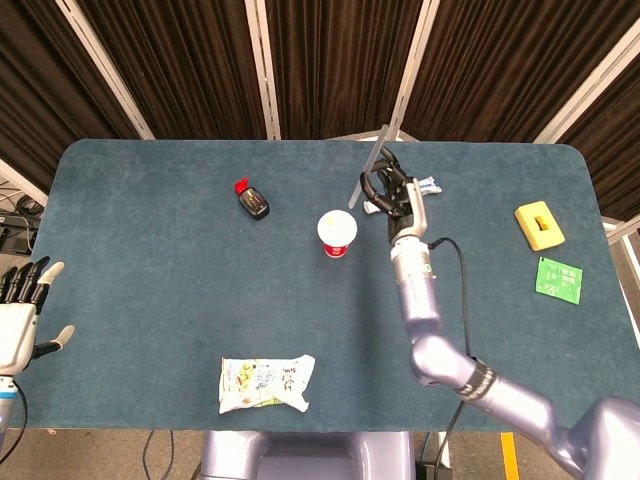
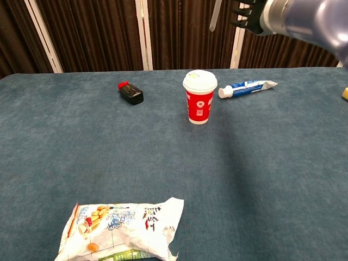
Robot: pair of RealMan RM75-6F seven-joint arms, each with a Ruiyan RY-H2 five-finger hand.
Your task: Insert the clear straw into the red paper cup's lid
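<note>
The red paper cup [image 1: 337,235] [image 2: 199,100] with a white lid stands upright near the table's middle. My right hand [image 1: 393,193] [image 2: 254,13] hovers high, just right of and above the cup, gripping the clear straw [image 1: 370,170] [image 2: 215,16]. The straw slants upward from the hand; its lower tip hangs in the air above and right of the lid. My left hand [image 1: 20,313] stays off the table's left edge with fingers spread and nothing in it.
A toothpaste tube [image 2: 247,87] lies right of the cup, mostly hidden by my hand in the head view. A small dark bottle with a red cap [image 1: 252,201] lies left of the cup. A snack bag [image 1: 266,383] sits near the front edge; a yellow block [image 1: 539,224] and green packet [image 1: 559,279] lie far right.
</note>
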